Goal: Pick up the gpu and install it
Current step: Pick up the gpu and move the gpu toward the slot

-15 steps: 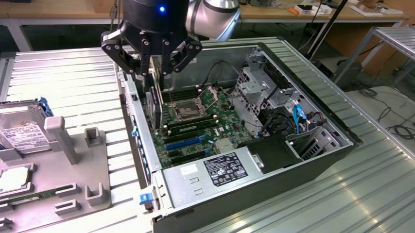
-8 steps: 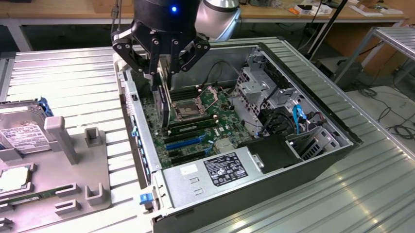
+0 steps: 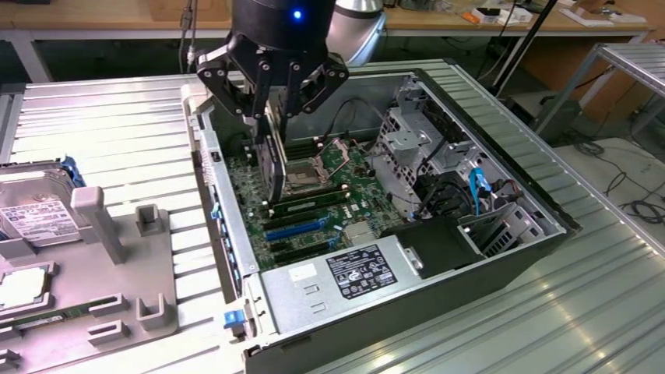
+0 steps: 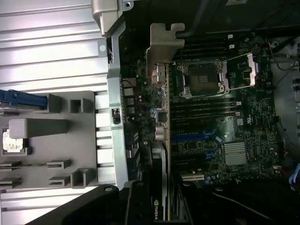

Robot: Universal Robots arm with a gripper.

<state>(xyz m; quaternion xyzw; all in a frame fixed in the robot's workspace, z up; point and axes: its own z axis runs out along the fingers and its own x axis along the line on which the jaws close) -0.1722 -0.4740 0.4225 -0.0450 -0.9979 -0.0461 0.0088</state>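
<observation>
The robot arm (image 3: 280, 23) comes in from the far side of the scene with its wrist pointing straight down, a small blue light glowing on the black wrist housing. Its black gripper (image 3: 272, 109) hangs over an open dark tower computer case (image 3: 468, 312) that lies on its side on a ribbed silver metal surface (image 3: 104, 117).

The gripper is clenched on the gpu (image 3: 276, 156), a thin dark expansion card that hangs on edge below the fingers, its narrow side turned toward the exterior view. In the wrist view the gripper (image 4: 159, 206) clamps the gpu (image 4: 160, 117) near a green logo. The card's silver metal bracket sits at the end far from the fingers.

The card's lower end is low inside the case, over the green motherboard (image 3: 332, 202). It is just beside the square processor socket (image 3: 311, 175), on the exterior view's left of it. Whether it touches the board cannot be told. The blue expansion slots (image 3: 296, 227) lie nearer the silver power supply box (image 3: 343, 273) with its black label, apart from the card.

On the exterior view's left of the case sits a grey moulded fixture tray (image 3: 135, 257). A grey hard drive (image 3: 31, 214) with a white label rests at its edge.
</observation>
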